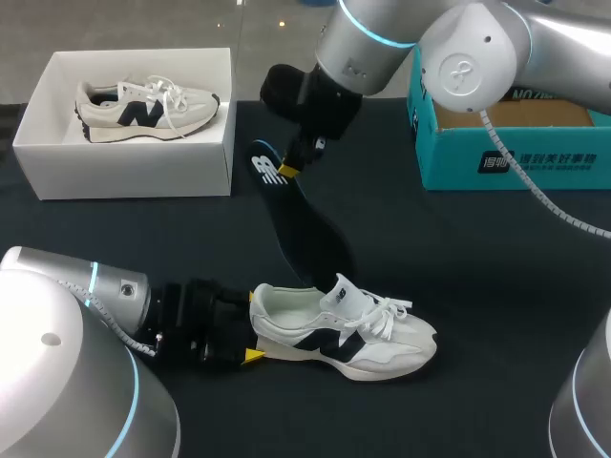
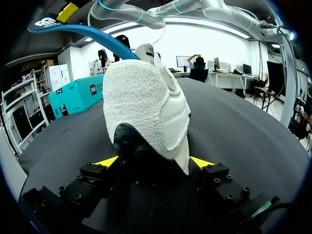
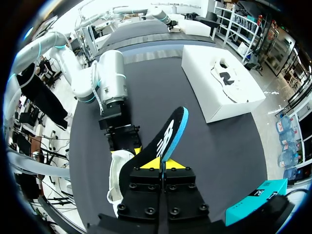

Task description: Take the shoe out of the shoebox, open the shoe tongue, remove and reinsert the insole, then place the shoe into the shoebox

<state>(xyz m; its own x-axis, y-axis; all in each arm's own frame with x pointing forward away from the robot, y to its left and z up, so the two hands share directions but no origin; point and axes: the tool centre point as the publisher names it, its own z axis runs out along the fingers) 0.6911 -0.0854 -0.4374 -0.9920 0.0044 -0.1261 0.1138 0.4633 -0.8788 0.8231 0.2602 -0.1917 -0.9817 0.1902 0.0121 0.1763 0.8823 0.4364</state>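
The job is about halfway along. One shoe (image 1: 344, 334) is lying out on the dark desk (image 1: 496, 277), near the middle and well apart from the white shoebox (image 1: 124, 172) at the far left. Its tongue is standing up and its mouth is gaping open. The insole (image 1: 296, 215) is out of the shoe and hanging in the air, with its low end pointing down just beside the shoe's mouth. The pictures are not showing whether it is coming out or going back in. What is left, it seems, is getting the insole flat inside and putting the shoe into the box. Another shoe (image 1: 143, 107) is lying in that box. A teal box (image 1: 496, 167) is sitting at the far right.

The left tool (image 2: 156, 162) is squeezing the heel of the shoe from both sides, with one yellow tip on each side, and is keeping the shoe steady on the desk.

The right tool (image 3: 162, 165) is pinching the top end of the insole, its two tips almost together on the thin edge.
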